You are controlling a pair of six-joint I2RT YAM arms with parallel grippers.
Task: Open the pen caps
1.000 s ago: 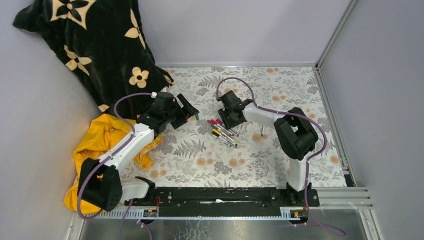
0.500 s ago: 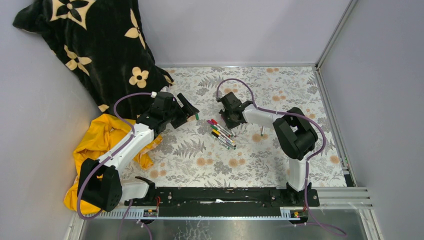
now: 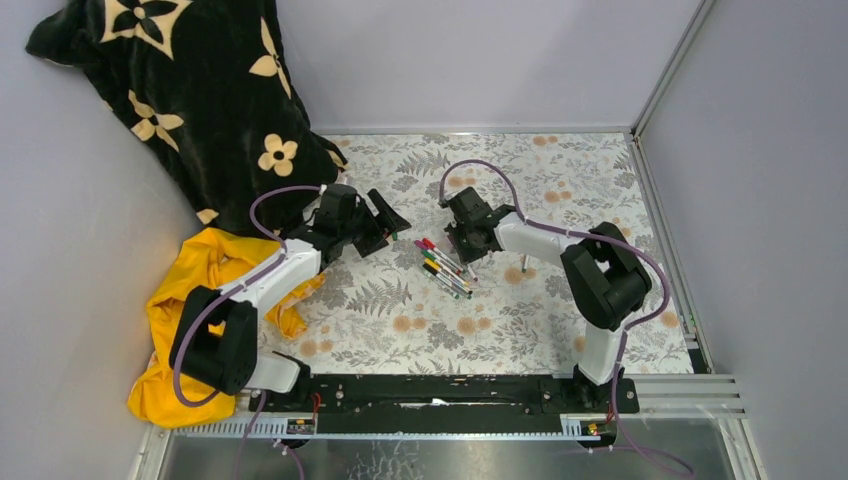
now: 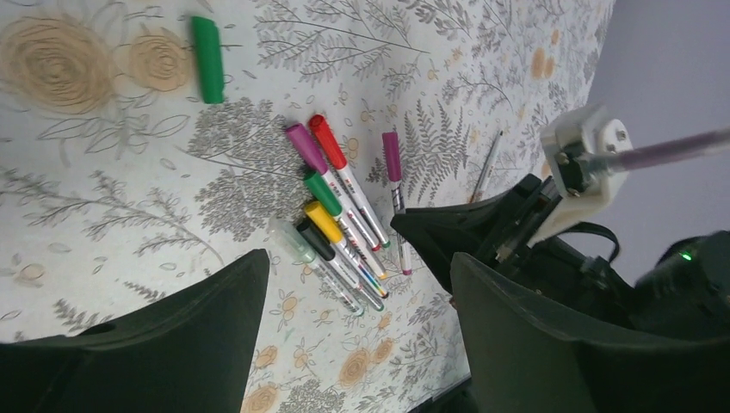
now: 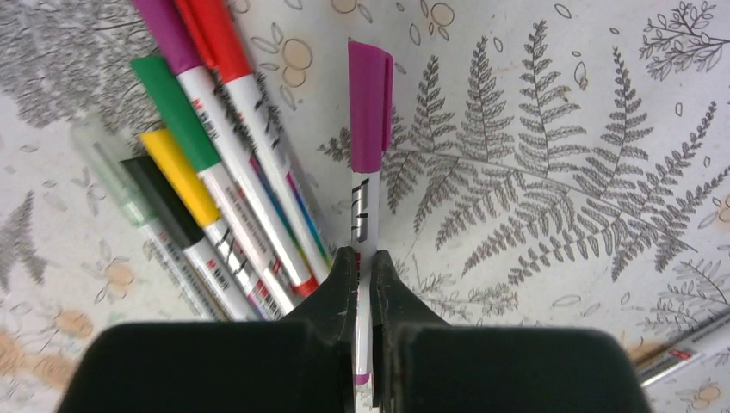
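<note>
one magenta-capped pen point(image 5: 362, 215), barrel clamped in right gripper point(image 5: 363, 258); left gripper point(image 4: 357, 275) wide, empty: should pinch magenta cap point(image 5: 370, 103), pull straight.

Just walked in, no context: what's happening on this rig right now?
The right tool is shut on the barrel of a pink-capped pen, cap on, beside a pile of other pens on the table. The left tool is open, facing the pile and holding nothing. One green cap lies loose off to the side.
</note>
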